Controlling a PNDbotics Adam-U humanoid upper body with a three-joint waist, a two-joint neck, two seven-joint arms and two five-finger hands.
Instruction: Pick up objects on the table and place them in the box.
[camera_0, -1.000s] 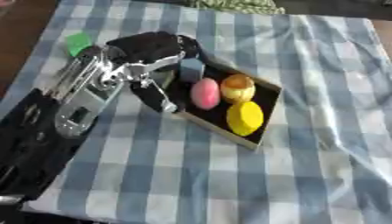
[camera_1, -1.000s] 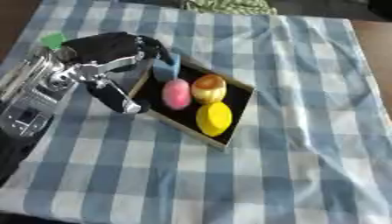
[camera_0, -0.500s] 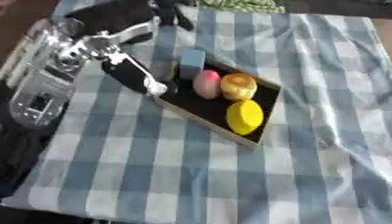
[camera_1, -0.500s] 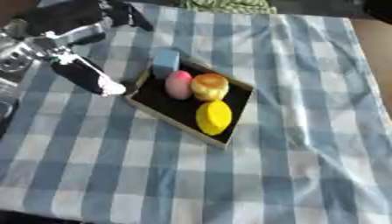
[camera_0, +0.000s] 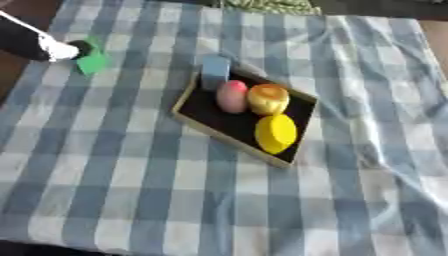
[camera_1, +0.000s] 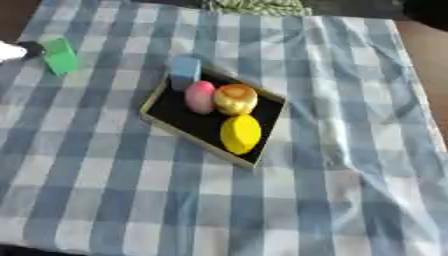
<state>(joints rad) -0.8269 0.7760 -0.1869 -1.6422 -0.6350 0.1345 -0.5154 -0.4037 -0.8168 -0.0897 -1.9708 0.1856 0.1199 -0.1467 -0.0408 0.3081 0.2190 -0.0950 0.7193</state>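
Reaching in at the far left edge, the robot's left hand shows only as a dark finger with a white tip; the hand is open. The tip is just beside, perhaps touching, a green block lying on the blue-and-white checked cloth that covers the table. Toward the middle sits the box, a shallow dark tray with a tan rim, set askew. A pale blue block stands at its far corner. Inside lie a pink egg shape, then a round orange-gold piece, and nearer the front a yellow cylinder. The right hand is out of sight.
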